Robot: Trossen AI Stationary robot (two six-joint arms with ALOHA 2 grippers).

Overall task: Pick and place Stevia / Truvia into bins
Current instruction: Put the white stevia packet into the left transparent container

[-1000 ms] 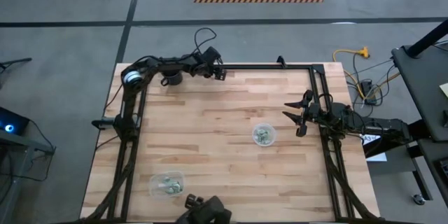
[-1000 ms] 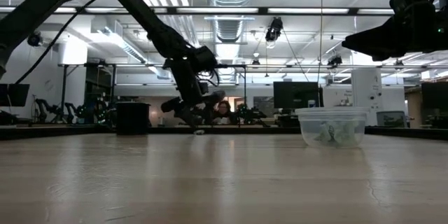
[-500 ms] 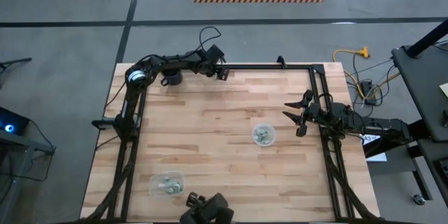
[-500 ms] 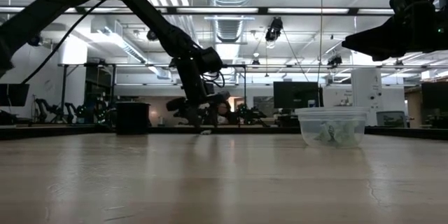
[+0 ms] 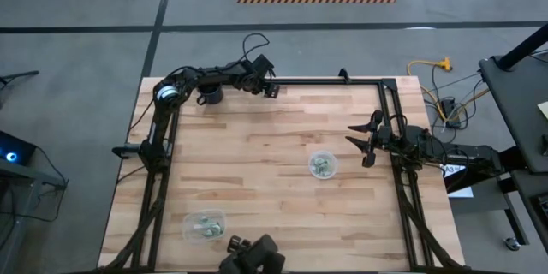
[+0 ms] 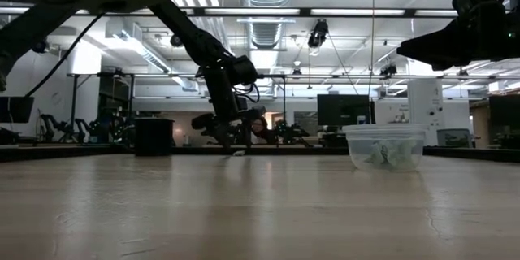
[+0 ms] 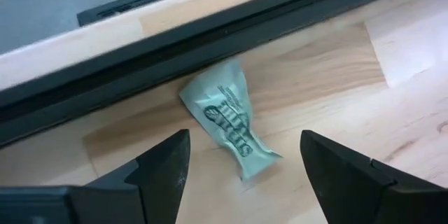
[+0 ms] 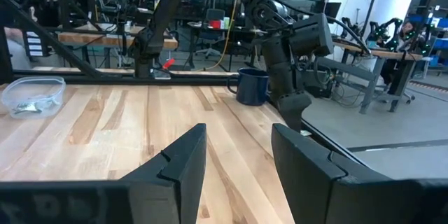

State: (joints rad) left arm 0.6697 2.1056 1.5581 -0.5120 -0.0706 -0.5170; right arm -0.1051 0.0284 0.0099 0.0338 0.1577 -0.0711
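1. The left gripper (image 7: 241, 164) has reached further along the far edge of the bench (image 5: 257, 150) over the last second, and now it hangs low over one Truvia packet (image 7: 231, 122). Its jaws are wide open, one on each side of the packet, and they hold nothing.
2. This packet lies flat on the wood, just beside the black rail (image 7: 175, 42) and a little crumpled. The move means that the arm is now lined up for a grasp; I judge that closing is the next step.
3. The round bin (image 5: 323, 166) and the rectangular bin (image 5: 204, 225) both already contain packets.
4. The right gripper (image 5: 366, 143) waits at the right side, unchanged, its jaws partly open and empty.
5. The black mug (image 5: 210, 96) stands near the left arm.
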